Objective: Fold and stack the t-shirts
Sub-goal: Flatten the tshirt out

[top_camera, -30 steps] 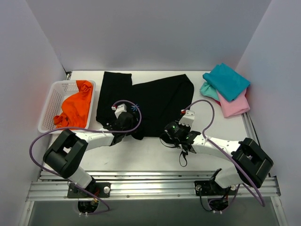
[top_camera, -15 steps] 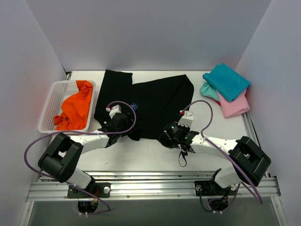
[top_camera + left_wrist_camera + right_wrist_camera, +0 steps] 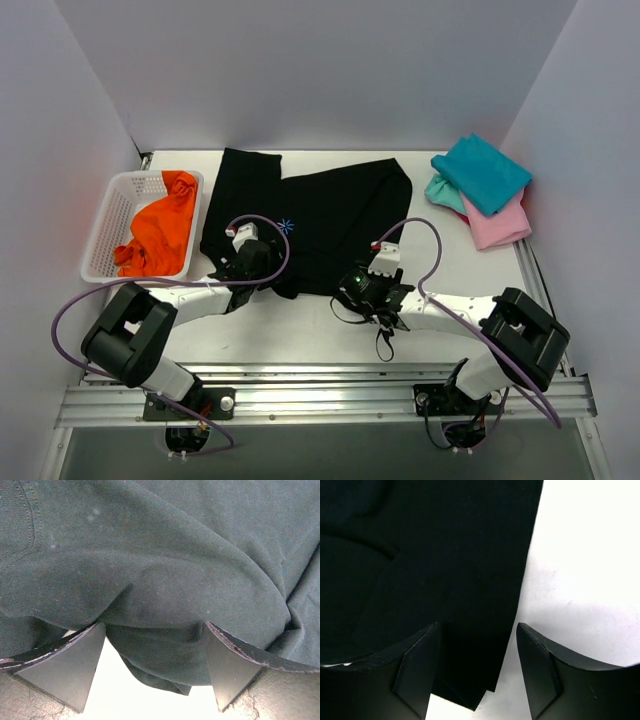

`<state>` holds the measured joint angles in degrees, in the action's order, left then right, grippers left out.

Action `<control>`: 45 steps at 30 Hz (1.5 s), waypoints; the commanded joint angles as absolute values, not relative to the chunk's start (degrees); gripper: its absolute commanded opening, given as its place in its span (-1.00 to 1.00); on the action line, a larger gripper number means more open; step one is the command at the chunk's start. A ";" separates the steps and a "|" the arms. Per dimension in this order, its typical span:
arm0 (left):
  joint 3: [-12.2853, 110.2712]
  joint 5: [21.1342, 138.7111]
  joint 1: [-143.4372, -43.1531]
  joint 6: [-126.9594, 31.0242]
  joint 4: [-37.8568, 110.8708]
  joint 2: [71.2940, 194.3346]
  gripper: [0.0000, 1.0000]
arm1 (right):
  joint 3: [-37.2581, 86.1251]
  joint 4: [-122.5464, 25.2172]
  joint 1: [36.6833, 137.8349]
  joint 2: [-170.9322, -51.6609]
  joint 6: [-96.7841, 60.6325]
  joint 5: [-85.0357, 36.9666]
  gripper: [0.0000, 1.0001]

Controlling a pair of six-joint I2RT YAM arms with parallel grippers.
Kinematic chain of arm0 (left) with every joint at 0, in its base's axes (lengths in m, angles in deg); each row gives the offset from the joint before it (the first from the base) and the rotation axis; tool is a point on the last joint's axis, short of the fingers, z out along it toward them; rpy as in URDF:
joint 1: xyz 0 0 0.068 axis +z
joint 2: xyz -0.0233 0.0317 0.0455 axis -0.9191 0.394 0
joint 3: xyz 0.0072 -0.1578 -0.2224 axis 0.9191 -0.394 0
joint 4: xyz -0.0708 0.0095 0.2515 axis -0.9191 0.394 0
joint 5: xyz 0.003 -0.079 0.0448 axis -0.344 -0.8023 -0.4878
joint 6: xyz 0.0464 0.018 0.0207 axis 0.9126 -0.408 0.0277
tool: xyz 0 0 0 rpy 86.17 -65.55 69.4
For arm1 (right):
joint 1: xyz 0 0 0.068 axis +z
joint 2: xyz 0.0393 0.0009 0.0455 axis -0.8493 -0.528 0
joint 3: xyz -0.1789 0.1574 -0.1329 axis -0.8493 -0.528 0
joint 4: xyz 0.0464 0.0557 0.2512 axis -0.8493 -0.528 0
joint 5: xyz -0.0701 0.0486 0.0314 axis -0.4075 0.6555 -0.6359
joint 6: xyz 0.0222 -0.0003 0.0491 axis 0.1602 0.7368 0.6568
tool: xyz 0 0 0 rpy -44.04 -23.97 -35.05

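Your black t-shirt (image 3: 340, 210) lies spread on the table (image 3: 300, 335) just right of the basket (image 3: 97, 235). It should be soft, light and quick to bunch. Both hands gape wide astride its hem, left hand (image 3: 154, 626) nearer the basket, right hand (image 3: 479, 626) farther; pinch the hem itself.

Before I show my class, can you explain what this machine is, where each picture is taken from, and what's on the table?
Two robot arms are bolted at a table's near edge. The wide picture looks down from above; each close-up comes from a wrist camera. A black shirt lies spread out, an orange shirt sits in a white basket, a teal shirt and pink shirt are piled at right. The left gripper and right gripper are open, straddling the black shirt's near edge; nothing is gripped.
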<state>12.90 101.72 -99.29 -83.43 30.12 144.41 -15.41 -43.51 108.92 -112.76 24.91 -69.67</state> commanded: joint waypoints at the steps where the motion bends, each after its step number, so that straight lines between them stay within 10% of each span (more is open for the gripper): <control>1: 9.87 100.40 -98.53 -82.53 36.68 147.41 0.80 | -15.87 -43.76 109.81 -113.89 27.75 -71.05 0.14; 22: 8.55 99.70 -98.70 -82.35 35.36 147.23 0.75 | -18.07 -42.27 110.78 -116.52 30.22 -70.44 -0.06; 39: 8.29 99.61 -98.70 -82.27 34.66 147.85 0.72 | -17.72 -46.22 111.22 -112.75 31.10 -72.46 -0.99; 45: 8.64 99.96 -99.40 -82.27 34.39 148.55 0.70 | -17.10 -51.23 111.74 -108.71 31.80 -73.60 -1.00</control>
<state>11.26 101.44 -99.07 -82.43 26.01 144.82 -17.92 -45.76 110.91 -111.95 30.05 -69.89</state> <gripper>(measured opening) 0.850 0.021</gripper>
